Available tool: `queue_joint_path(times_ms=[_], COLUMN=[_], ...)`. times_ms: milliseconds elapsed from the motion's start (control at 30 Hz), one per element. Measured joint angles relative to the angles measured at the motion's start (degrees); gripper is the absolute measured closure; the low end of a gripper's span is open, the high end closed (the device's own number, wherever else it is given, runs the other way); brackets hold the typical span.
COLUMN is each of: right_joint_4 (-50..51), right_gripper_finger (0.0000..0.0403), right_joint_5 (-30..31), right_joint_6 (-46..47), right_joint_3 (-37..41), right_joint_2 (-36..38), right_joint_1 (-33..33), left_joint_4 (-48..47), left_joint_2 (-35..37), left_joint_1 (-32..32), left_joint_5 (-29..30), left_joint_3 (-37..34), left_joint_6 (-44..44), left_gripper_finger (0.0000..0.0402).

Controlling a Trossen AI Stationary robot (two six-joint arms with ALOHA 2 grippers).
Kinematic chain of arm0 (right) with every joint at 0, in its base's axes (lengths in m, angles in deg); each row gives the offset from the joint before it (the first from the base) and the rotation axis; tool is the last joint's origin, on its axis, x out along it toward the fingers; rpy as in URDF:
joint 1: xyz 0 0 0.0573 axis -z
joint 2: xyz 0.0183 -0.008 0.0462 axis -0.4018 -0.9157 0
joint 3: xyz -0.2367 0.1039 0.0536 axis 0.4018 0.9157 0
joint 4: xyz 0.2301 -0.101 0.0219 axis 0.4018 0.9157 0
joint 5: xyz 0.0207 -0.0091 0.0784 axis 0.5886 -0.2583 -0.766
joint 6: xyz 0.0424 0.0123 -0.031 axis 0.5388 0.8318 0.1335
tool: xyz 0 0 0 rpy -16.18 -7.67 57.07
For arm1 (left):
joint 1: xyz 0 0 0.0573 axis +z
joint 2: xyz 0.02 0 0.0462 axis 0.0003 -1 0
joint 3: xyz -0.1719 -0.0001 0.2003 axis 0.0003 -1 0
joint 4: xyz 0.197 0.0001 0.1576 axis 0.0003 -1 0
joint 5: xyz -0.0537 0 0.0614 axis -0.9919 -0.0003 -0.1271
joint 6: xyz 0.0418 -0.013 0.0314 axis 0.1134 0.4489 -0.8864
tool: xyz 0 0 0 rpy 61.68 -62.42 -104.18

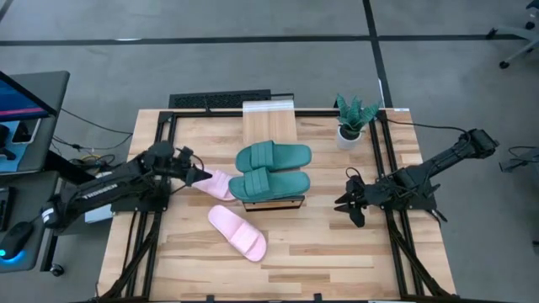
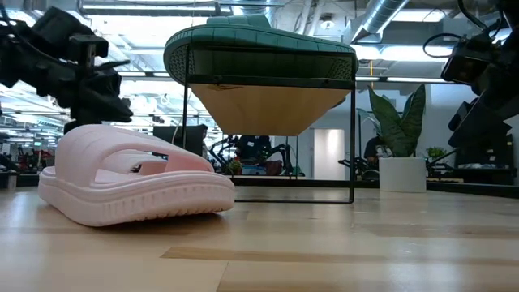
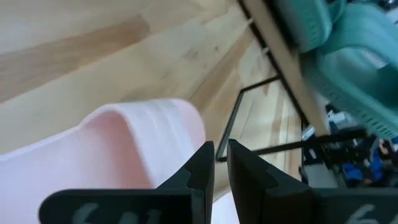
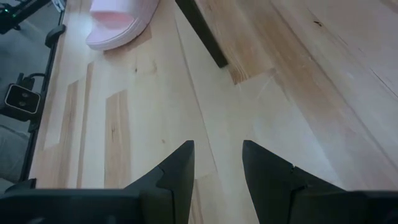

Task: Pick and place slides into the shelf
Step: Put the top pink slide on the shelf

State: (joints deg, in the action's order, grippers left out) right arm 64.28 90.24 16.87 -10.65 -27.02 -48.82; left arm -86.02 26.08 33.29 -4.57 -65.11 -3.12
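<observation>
The shelf stands mid-table, and two teal slides lie sole-down across its plank top; the low view shows one teal slide on the plank. One pink slide sits at the shelf's left side, with my left gripper shut and empty above its left end. The other pink slide rests flat on its sole on the table nearer the front, and shows at the left in the low view. My right gripper is open, over bare table right of the shelf. My left gripper is shut on nothing, above the pink slide's end that points toward the table's left, coming slanting from the left. The fingers stand almost together, with pink foam beside and beneath them.
A potted plant stands at the far right of the table. Black frame rails run along both sides, and a dark keyboard lies at the far edge. Bare wood spreads under my right gripper and toward the near edge.
</observation>
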Motion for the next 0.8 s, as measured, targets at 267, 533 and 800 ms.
queue_joint_path(times_ms=[267,533,800], right_joint_4=[-0.8,-1.0,-1.0], right_gripper_finger=[0.0274,0.0274,0.0274], right_joint_5=[-0.2,-0.2,-0.4], right_joint_6=[-0.1,-1.6,-2.0], right_joint_3=[0.0,0.0,0.0], right_joint_2=[0.0,0.0,0.0], right_joint_1=[0.0,0.0,0.0], left_joint_4=[1.5,-5.1,-6.3], left_joint_2=[-9.5,-14.8,-20.3], left_joint_1=[4.9,4.8,3.9], left_joint_5=[-6.0,-0.2,1.4], left_joint_3=[1.9,9.4,9.7], left_joint_6=[-7.4,-20.0,-20.6], left_gripper_finger=[0.0364,0.0342,0.0323])
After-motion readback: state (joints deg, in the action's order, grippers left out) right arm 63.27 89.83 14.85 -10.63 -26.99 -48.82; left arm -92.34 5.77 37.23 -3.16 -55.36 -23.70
